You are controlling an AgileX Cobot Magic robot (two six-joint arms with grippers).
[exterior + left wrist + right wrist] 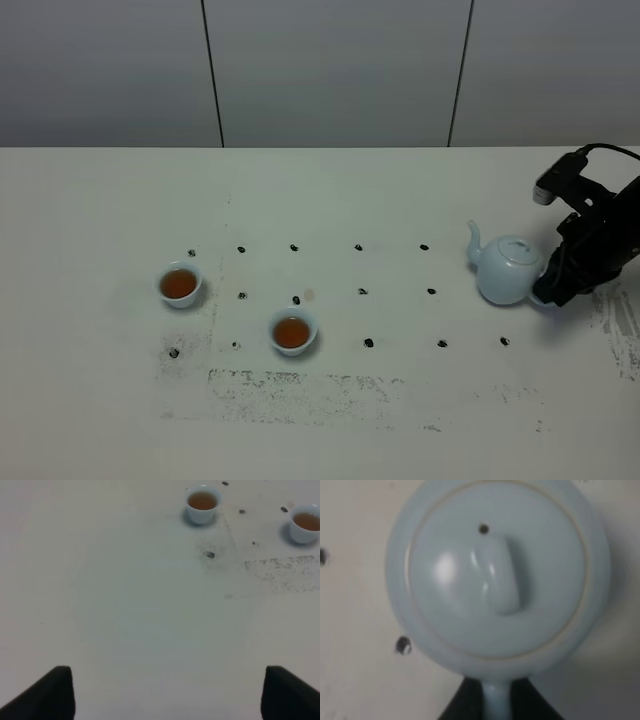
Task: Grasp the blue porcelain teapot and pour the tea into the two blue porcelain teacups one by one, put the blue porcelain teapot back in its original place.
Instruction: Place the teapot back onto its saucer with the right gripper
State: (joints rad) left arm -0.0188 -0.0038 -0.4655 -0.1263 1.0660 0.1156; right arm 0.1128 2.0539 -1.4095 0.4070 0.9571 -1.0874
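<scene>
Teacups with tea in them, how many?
2. One teacup sits at the table's left; the other teacup is nearer the front, toward the middle. Both hold brown tea. None looks hidden.

one teapot (pixel 508 268), two filled teacups (pixel 180 285)

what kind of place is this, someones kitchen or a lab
Most likely a robot test bench, not a kitchen: a bare white table dotted with a grid of black position marks, plain grey wall panels behind, and only a teapot and two filled teacups set out.
</scene>
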